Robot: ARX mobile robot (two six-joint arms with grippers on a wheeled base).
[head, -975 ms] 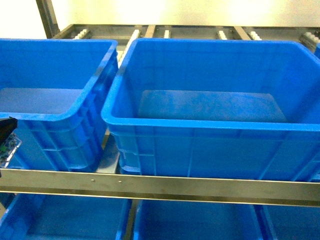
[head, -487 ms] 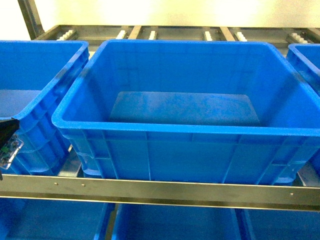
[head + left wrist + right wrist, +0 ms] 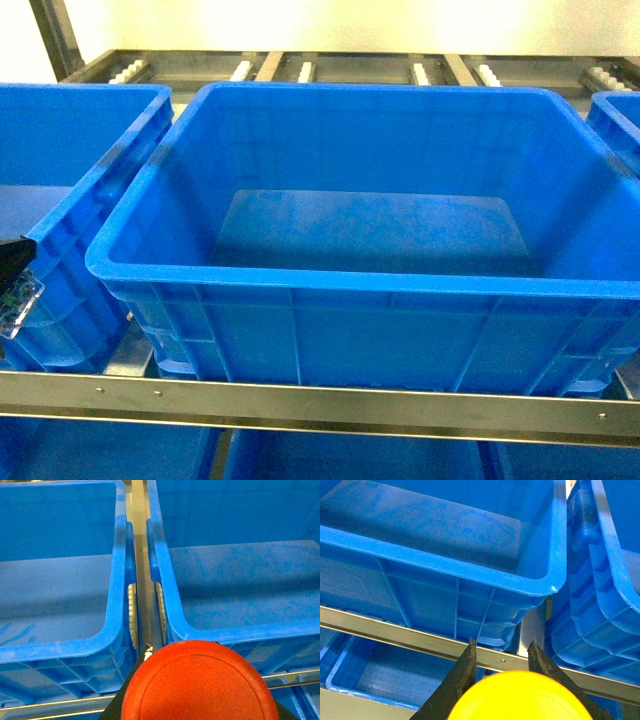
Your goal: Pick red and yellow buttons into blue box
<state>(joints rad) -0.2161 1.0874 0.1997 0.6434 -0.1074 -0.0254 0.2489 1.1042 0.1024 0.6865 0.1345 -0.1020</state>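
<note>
Mostly hidden: both button bodies, behind their caps.
Left gripper (image 3: 200, 700): clamped on the red button (image 3: 200, 682); dark fingers barely show, before the gap between two crates.
Right gripper (image 3: 502, 667): fingers (image 3: 462, 677) pinch the yellow button (image 3: 520, 697), cap cut off below.
Blue box (image 3: 300, 282): on the shelf rail (image 3: 320, 405), bottom bare.
Change: since earlier, the box sits lower-left in the head view.

A metal roller rack (image 3: 320, 402), the blue box (image 3: 350, 280) mid-shelf, neighbouring blue crates (image 3: 70, 140) at both sides.
</note>
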